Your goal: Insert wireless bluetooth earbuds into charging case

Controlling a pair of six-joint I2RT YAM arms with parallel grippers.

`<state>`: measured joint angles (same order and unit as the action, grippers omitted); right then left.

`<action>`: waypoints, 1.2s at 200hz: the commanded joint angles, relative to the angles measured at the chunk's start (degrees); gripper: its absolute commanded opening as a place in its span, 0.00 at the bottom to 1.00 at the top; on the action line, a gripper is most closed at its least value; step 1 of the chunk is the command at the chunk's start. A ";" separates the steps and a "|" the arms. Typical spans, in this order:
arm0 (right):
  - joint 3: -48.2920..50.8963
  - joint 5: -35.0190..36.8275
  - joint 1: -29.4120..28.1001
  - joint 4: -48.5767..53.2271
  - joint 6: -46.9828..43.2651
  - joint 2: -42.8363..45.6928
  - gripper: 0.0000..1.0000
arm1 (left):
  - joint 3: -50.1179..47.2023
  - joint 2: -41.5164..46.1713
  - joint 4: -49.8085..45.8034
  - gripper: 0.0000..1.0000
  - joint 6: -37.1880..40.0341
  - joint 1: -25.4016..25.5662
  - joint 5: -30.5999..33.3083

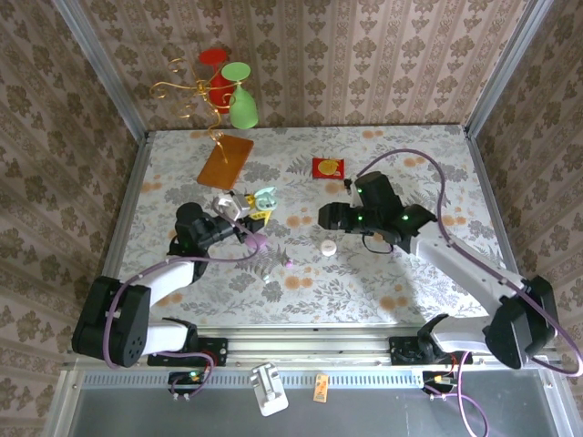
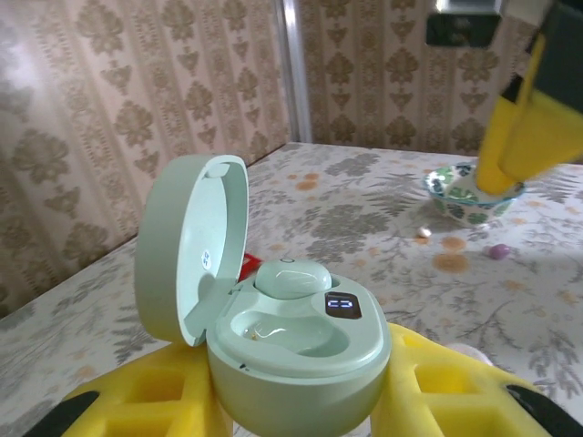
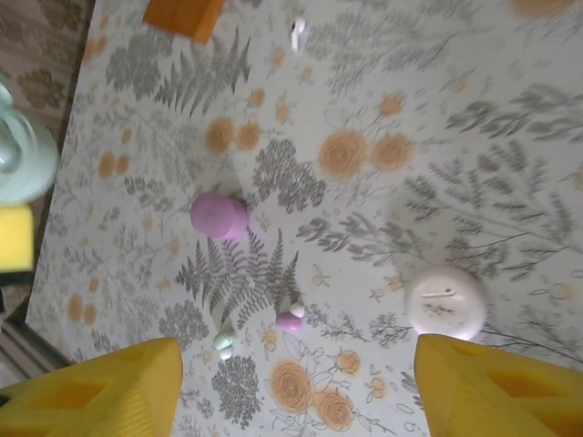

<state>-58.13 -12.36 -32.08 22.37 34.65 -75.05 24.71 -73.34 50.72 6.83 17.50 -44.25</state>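
A mint green charging case (image 2: 301, 350) stands with its lid (image 2: 187, 250) swung open, and my left gripper (image 2: 291, 410) is shut on it, a yellow finger pressed on each side. One mint earbud (image 2: 291, 276) sits in the far socket; the near socket is empty. In the top view the left gripper (image 1: 255, 206) holds this case (image 1: 265, 196) at centre left. My right gripper (image 3: 296, 391) hangs open over the table with nothing between its yellow fingers (image 3: 100, 391). Just beyond it lie a pink earbud (image 3: 290, 320) and a mint earbud (image 3: 224, 341).
A closed pink case (image 3: 219, 216) and a white case (image 3: 445, 302) lie on the floral table. Another small white bud (image 3: 298, 32) lies farther off. An orange card (image 1: 225, 161), a red packet (image 1: 327, 167) and a wire stand with red and green pieces (image 1: 228, 86) are at the back.
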 commanded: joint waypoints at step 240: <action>-22.24 22.02 -28.83 1.08 -23.47 -42.89 0.70 | -0.01 5.38 1.34 0.27 -11.95 -9.85 5.37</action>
<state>-78.54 5.50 -60.14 19.92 13.39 -116.38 23.77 -69.89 52.03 -4.58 8.14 -39.35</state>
